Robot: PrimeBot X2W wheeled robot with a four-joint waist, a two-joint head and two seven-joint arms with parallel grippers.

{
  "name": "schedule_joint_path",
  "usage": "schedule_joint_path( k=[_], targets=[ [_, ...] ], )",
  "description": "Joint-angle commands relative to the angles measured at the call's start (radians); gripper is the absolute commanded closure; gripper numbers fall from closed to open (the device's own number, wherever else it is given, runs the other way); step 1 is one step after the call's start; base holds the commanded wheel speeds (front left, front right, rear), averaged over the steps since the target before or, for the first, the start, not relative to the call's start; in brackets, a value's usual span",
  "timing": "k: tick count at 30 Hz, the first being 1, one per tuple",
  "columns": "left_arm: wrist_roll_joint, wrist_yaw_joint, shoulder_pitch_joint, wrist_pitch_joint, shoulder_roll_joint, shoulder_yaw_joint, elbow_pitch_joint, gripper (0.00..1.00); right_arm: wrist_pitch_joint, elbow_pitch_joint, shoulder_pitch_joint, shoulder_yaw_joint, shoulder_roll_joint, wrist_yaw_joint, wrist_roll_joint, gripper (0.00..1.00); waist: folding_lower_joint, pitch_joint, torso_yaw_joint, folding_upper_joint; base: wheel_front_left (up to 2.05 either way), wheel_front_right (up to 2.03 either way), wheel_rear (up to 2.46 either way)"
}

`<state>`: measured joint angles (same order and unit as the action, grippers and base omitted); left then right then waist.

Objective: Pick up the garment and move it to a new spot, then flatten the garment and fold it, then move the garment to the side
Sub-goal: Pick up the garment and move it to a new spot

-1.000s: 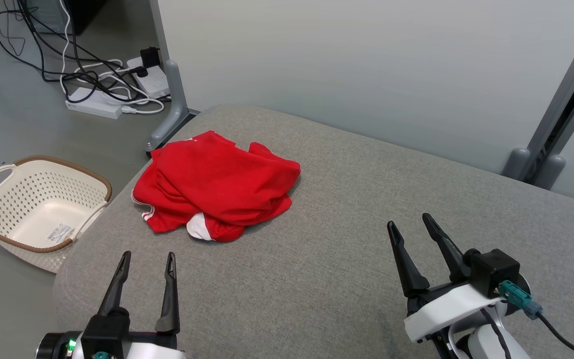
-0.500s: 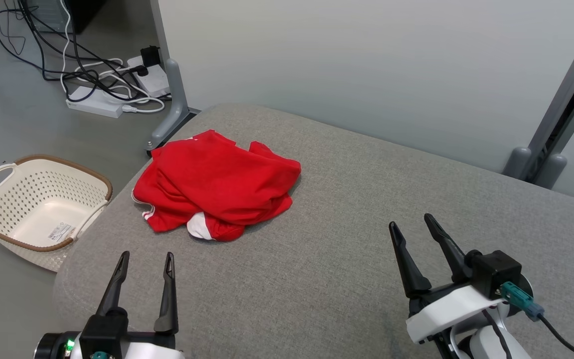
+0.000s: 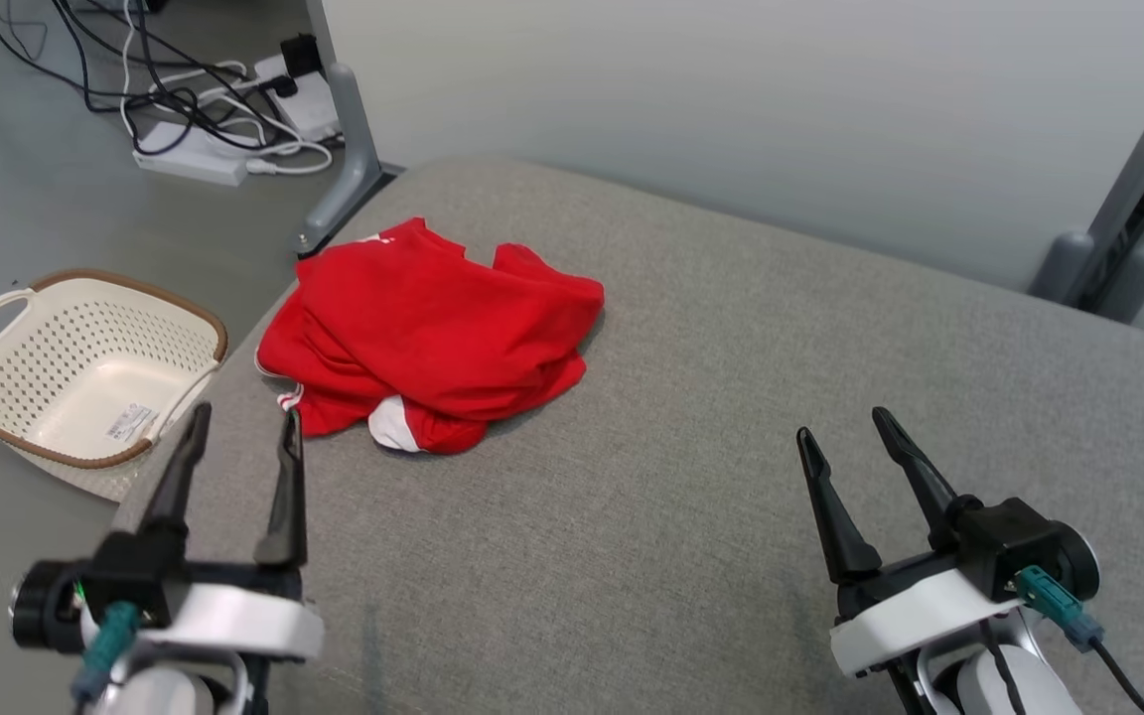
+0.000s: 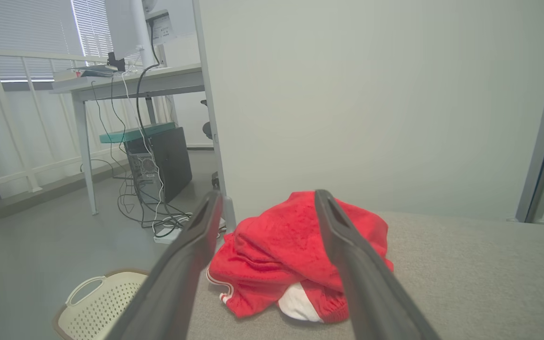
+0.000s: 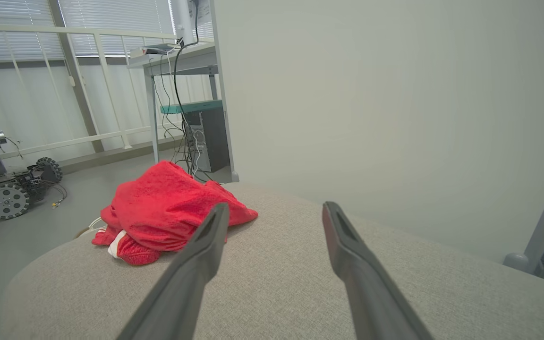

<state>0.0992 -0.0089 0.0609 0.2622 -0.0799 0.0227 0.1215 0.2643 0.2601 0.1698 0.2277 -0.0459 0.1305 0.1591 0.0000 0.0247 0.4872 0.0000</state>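
From the head camera, the red garment (image 3: 433, 338) is lying in a crumpled heap on the grey cushion (image 3: 711, 427), near its far left corner, with a bit of white cloth showing at its near edge. My left gripper (image 3: 246, 412) is hovering over the cushion's left edge, just beside the heap's near left corner, and I am keeping its jaws spread with nothing between them. My right gripper (image 3: 842, 424) is hanging over the cushion well apart from the garment, on the right, and its jaws are also standing apart and empty. A cream basket (image 3: 56, 357) is sitting on the floor to the left of the cushion, and a tangle of cables (image 3: 205, 149) is lying further back.

From my left wrist, I am looking between my two spread fingers (image 4: 187, 269) straight at the garment (image 4: 276, 245), which is resting on the cushion ahead of the tips, not touching them. The basket (image 4: 97, 302) is showing low on the left, and a desk (image 4: 130, 82) is standing behind.

From my right wrist, my fingers (image 5: 357, 278) are pointing across bare cushion, open and holding nothing. The garment (image 5: 163, 212) is lying off to the left of them.
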Motion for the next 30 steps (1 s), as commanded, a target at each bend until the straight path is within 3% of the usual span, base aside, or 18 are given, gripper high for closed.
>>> schedule_joint_path(
  k=[1, 5, 10, 14, 22, 30],
  targets=[
    [0.006, -0.012, 0.035, 0.002, -0.013, -0.006, 0.012, 0.0, 0.002, -0.009, 0.003, -0.008, -0.009, 0.0, -0.012, 0.0, 0.0, 0.031, -0.015, 0.0, 0.0, 0.0, 0.0],
    [0.039, -0.065, 0.14, -0.014, -0.054, -0.011, 0.103, 0.0, 0.002, -0.02, 0.028, -0.011, -0.008, 0.0, -0.04, 0.0, 0.0, 0.084, -0.041, 0.0, 0.0, 0.0, 0.0],
    [0.107, -0.113, 0.298, -0.12, -0.125, 0.028, 0.236, 0.0, -0.009, -0.036, 0.055, -0.014, -0.008, 0.0, -0.075, 0.0, 0.0, 0.141, -0.078, 0.0, 0.0, 0.0, 0.0],
    [0.175, -0.121, 0.414, -0.215, -0.196, 0.102, 0.336, 0.0, -0.024, -0.052, 0.073, -0.016, -0.008, 0.0, -0.093, 0.0, 0.0, 0.179, -0.108, 0.0, 0.0, 0.0, 0.0],
    [0.463, -0.121, 0.593, -0.387, -0.333, 0.302, 0.456, 0.0, -0.056, -0.098, 0.108, -0.014, -0.008, 0.0, -0.131, 0.0, 0.0, 0.265, -0.152, 0.0, 0.0, 0.0, 0.0],
    [0.629, -0.121, 0.715, -0.468, -0.412, 0.428, 0.555, 0.0, -0.077, -0.117, 0.128, -0.011, -0.008, 0.0, -0.148, 0.0, 0.0, 0.324, -0.185, 0.0, 0.0, 0.0, 0.0]
  ],
)
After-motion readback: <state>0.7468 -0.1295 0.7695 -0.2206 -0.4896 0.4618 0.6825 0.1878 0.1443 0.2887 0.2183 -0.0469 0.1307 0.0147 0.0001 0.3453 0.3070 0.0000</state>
